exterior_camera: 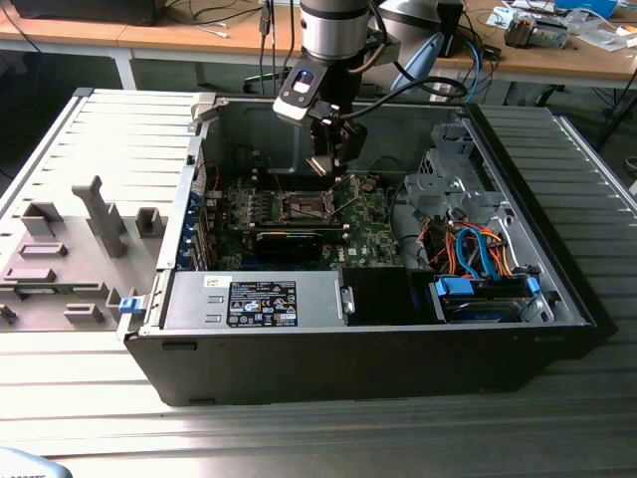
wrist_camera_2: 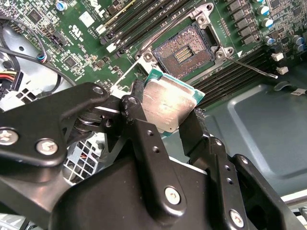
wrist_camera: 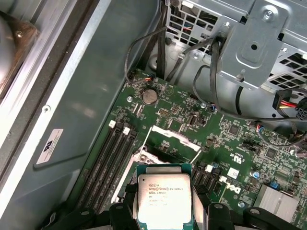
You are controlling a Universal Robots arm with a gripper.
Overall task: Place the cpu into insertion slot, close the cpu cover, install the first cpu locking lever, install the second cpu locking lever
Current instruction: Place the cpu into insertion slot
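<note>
In the exterior view the arm [exterior_camera: 333, 40] reaches down into the open computer case [exterior_camera: 557, 299], which lies on the counter [exterior_camera: 299, 438]. Its jaws hang over the green motherboard [exterior_camera: 368, 234]. The insertion slot [exterior_camera: 302, 207] lies at about seven o'clock from them, near but untouched.

In the second wrist view the jaws are clamped on the cpu [wrist_camera_2: 168, 103], with the fingers [wrist_camera_2: 148, 143] on two opposite edges and the silvery top showing. The chip is apart from the slot, whose contact field is bare. A thin locking lever [wrist_camera_2: 254, 69] is swung clear beside it.

In the first wrist view the cpu cover [wrist_camera: 175, 139] stands tipped open beyond the chip.

Seating it well probably means squaring the chip to the socket rim and bringing it down flat. It should not slide across the contacts or brush the raised cover.
</note>
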